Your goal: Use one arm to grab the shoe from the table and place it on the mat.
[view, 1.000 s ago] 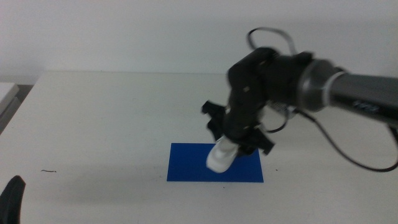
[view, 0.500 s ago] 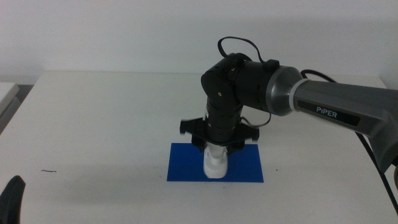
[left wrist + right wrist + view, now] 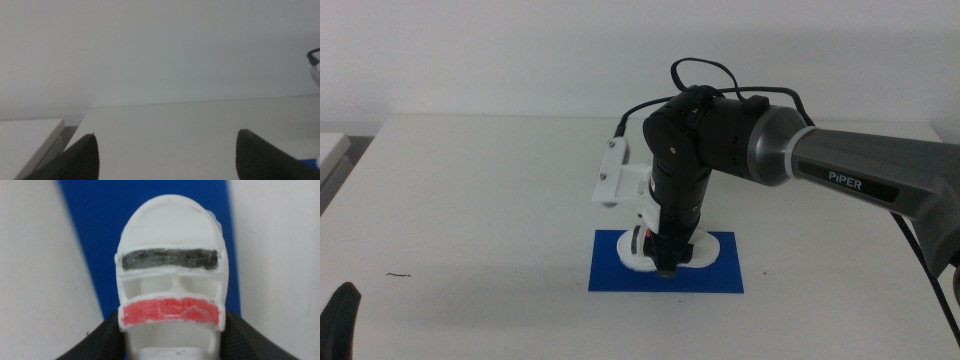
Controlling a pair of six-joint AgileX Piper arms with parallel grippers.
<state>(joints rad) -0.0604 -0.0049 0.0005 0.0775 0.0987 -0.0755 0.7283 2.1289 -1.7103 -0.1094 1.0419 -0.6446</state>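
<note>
In the middle view the arm [image 3: 840,175] reaches in from the right and bends steeply down over the mat [image 3: 610,275], which lies on the white table [image 3: 470,200]. The right gripper [image 3: 665,262] points straight down at the mat's middle, and the shoe [image 3: 705,250] shows as white patches on either side of it, low on the blue. It looks to be resting on the mat, though the wrist hides the contact. The left gripper [image 3: 338,320] waits well away from the mat, at the table's near edge.

The left wrist view shows only that gripper's jaws standing wide apart over bare table, with nothing between them.

In the right wrist view the shoe [image 3: 170,280] fills the middle, its black strap [image 3: 170,259] and red strap [image 3: 170,311] across the top, the mat [image 3: 100,230] beneath it on both sides. The dark jaws press against the shoe's middle, one on each side, clamped on it.

The step in hand is the placing, nearly finished. The next move calls for parting the jaws and lifting straight up, so the shoe is not dragged off the mat.
</note>
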